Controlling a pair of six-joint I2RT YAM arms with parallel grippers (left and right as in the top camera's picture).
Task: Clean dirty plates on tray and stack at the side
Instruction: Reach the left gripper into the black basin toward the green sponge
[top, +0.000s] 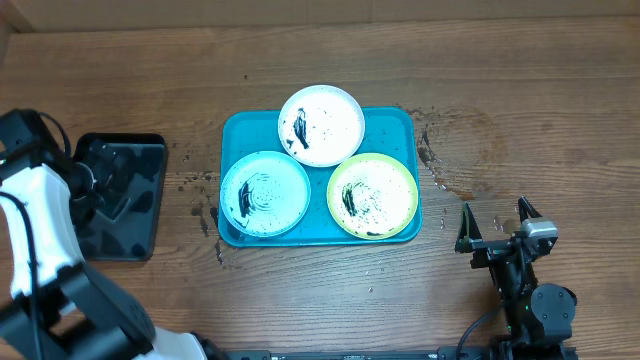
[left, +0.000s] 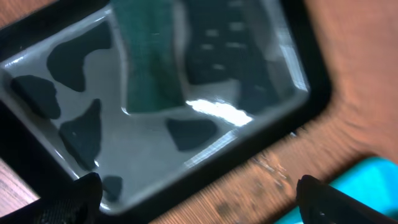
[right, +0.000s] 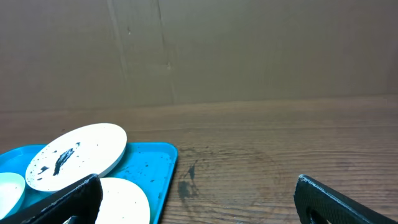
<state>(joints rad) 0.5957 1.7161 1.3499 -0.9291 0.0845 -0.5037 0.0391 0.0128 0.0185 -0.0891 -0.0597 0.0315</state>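
Table (top: 330, 310): tray (right: 155, 163) & 2 plates (right: 127, 200) cut off, R-wrist cam.

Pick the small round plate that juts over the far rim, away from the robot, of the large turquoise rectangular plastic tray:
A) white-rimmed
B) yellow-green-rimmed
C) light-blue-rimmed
A: in the overhead view, the white-rimmed plate juts past the far edge of the turquoise tray.

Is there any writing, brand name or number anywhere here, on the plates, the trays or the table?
No text can be read in any view.
The white plate, light blue plate and yellow-green plate carry only black smears, no letters.
The turquoise tray and the black tray are plain, with no label.
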